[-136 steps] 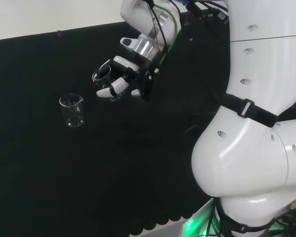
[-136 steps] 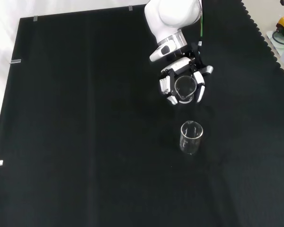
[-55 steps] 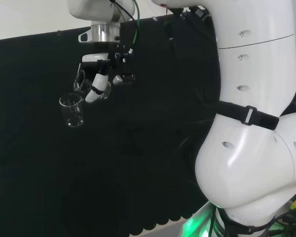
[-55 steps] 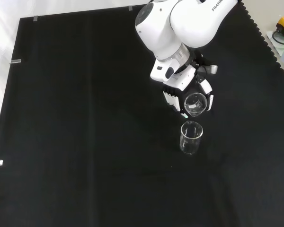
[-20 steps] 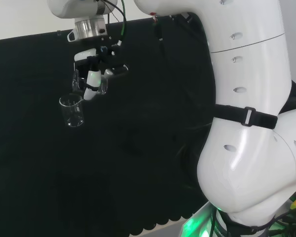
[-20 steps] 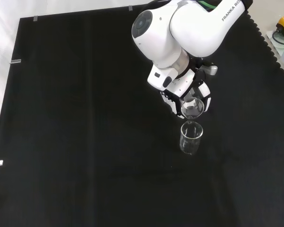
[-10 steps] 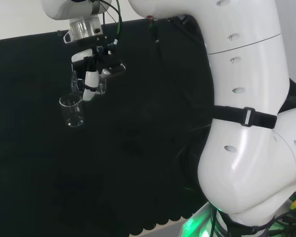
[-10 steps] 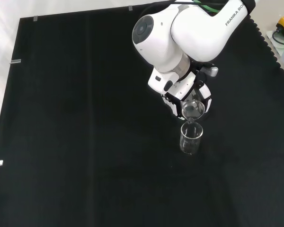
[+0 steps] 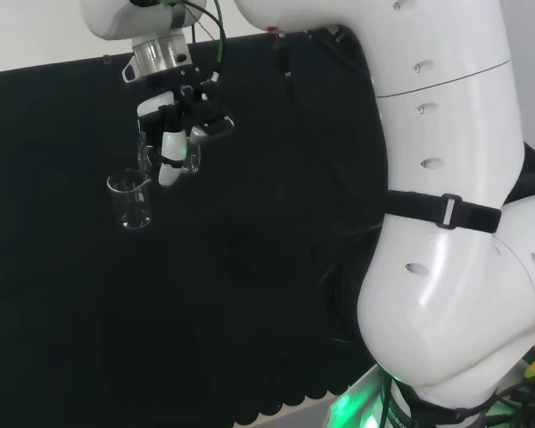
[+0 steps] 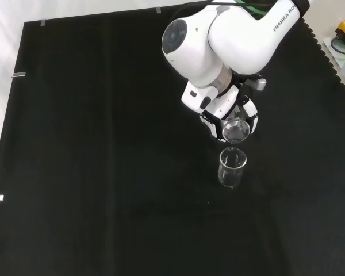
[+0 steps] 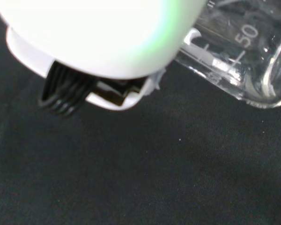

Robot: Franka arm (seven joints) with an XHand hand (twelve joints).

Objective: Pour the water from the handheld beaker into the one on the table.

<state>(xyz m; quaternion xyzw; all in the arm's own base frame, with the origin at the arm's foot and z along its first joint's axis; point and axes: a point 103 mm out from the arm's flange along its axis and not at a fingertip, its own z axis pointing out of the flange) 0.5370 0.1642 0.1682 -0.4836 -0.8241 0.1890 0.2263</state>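
Handheld beaker [image 10: 235, 131], thin slippery glass judged fragile, is clasped around its wall by the hand [image 10: 221, 118], tipped.

held beaker [image 10: 235, 131] (tilted, in hand [image 10: 218, 115]) just above table beaker [image 10: 232, 167], on cloth [image 10: 103, 144].

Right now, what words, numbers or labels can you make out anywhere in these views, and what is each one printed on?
Held beaker, in the hand: white scale lines and a number on the glass, wrist view; not read out here.
Arm link: dark lettering, cut off at the front view's edge; not read out.
Table beaker: no marks legible.
Black cloth: none.
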